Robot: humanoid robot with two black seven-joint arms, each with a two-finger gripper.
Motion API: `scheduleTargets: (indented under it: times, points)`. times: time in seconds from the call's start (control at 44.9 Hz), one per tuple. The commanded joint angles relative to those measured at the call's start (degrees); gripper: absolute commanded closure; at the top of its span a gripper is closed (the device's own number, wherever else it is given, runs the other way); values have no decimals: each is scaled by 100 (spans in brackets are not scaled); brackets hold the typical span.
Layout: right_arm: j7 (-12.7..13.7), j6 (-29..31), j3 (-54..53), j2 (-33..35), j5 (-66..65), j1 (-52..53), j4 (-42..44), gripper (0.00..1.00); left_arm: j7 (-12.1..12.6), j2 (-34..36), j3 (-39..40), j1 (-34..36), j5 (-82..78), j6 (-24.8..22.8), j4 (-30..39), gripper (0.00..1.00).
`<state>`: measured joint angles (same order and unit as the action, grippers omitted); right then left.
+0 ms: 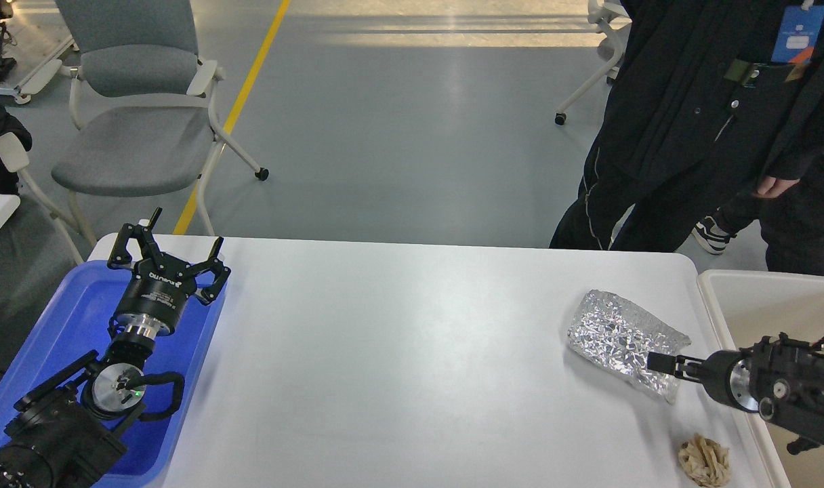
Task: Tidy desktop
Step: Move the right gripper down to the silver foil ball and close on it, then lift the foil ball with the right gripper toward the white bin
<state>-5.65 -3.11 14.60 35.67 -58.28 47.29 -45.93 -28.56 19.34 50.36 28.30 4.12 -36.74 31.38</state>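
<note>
White desktop (412,352) long axis left-right, left gripper (171,261) spread (unladen), right gripper (659,362) unclear.

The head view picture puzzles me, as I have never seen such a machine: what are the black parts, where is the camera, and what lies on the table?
The camera sits in a humanoid robot's head, looking forward and down, so the black parts are its own two arms. The left gripper, its two fingers spread open, hangs over a blue tray at the table's left end and holds nothing. The right gripper comes in from the right and its tip touches a crinkled silver foil bag; whether it is open or closed cannot be told. The bag lies on the white desktop, with a crumpled beige paper wad nearer the camera. A cream bin stands to the right. A person in black stands behind.
</note>
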Motion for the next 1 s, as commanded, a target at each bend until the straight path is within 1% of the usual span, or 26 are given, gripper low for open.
scheduleTargets:
  times: [0.0,0.067,0.111,0.156,0.178,0.245,0.289,0.49,0.668,0.868,0.98]
  points:
    - [-68,-102,25,-315,-8,-141,568,22,0,0,0,0,1,0,0,0]
    - [-68,-94,60,-323,1,-141,559,42,0,0,0,0,1,0,0,0]
    - [-68,-94,69,-323,-8,-149,559,53,0,0,0,0,1,0,0,0]
    - [-68,-94,95,-323,-8,-141,568,69,0,0,0,0,1,0,0,0]
    - [-68,-102,104,-323,-8,-141,568,75,0,0,0,0,1,0,0,0]
    - [-68,-129,95,-323,-8,-141,586,84,0,0,0,0,1,0,0,0]
    - [-68,-129,78,-332,1,-141,568,100,0,0,0,0,1,0,0,0]
    - [-77,-120,16,-323,150,-132,551,100,0,0,0,0,1,0,0,0]
    - [-208,-102,25,-288,168,-114,480,100,0,0,0,0,1,0,0,0]
    - [-226,-76,43,-271,168,-106,454,100,0,0,0,0,-7,0,0,0]
    - [-226,-23,43,-157,177,0,287,100,0,0,0,0,-7,0,0,0]
